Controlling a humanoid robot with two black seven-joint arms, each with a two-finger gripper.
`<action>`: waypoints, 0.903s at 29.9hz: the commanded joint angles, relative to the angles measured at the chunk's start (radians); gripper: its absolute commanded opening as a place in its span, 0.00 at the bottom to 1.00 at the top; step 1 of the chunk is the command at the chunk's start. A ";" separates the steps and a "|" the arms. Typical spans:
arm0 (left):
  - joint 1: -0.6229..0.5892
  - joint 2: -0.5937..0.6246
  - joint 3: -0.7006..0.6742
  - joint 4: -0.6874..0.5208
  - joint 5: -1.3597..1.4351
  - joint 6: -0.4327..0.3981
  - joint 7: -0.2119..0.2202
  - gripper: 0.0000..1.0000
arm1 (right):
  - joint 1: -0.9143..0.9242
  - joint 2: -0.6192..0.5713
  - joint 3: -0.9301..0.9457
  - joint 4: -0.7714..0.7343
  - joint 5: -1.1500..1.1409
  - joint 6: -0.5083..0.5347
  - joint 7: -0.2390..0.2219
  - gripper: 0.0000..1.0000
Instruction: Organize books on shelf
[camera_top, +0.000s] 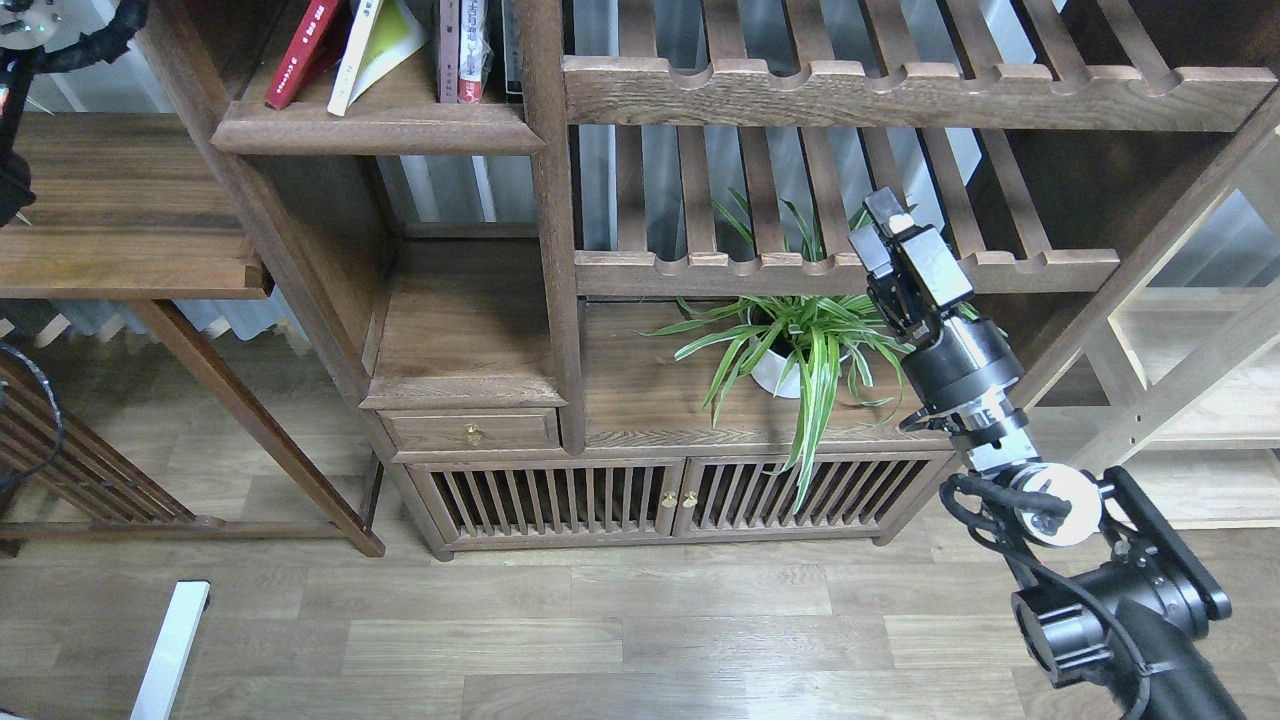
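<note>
up at the top left of your head view, the shelf (380, 125) is the solid dark-brown board with a rounded front lip, and the books stand on it. a red-covered book (303, 52) leans to the right at the left end. just beside it a thick white book (356, 55) leans the same way, with a yellow-green cover (400, 45) showing behind it. further right, against the upright post, slim books (462, 50) with maroon and red-and-white spines stand upright; their tops are cut off by the frame edge.

to the right of that post you see two slatted racks (900, 95) with scalloped front rails, one above the other. below the lower rack a potted plant (790, 345) in a white pot sits on the cabinet top, its long striped leaves spilling over the slatted doors.

your right gripper (890, 225) is raised in front of the lower rack's rail, just right of the plant and well apart from the books. you cannot tell how its fingers stand; nothing is visible in it.

your left gripper is out of view; only a bit of black arm and cabling (90, 40) shows at the top left corner.
</note>
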 joint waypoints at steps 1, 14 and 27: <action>-0.022 -0.013 0.021 0.043 -0.001 0.000 -0.013 0.18 | -0.020 -0.003 0.005 0.000 0.000 0.000 -0.001 0.88; -0.031 -0.049 0.047 0.098 -0.001 0.000 -0.034 0.26 | -0.026 -0.003 0.006 0.000 0.000 0.000 -0.001 0.88; -0.034 -0.059 0.089 0.112 -0.003 0.000 -0.030 0.35 | -0.026 -0.005 0.006 0.000 0.000 0.000 -0.002 0.88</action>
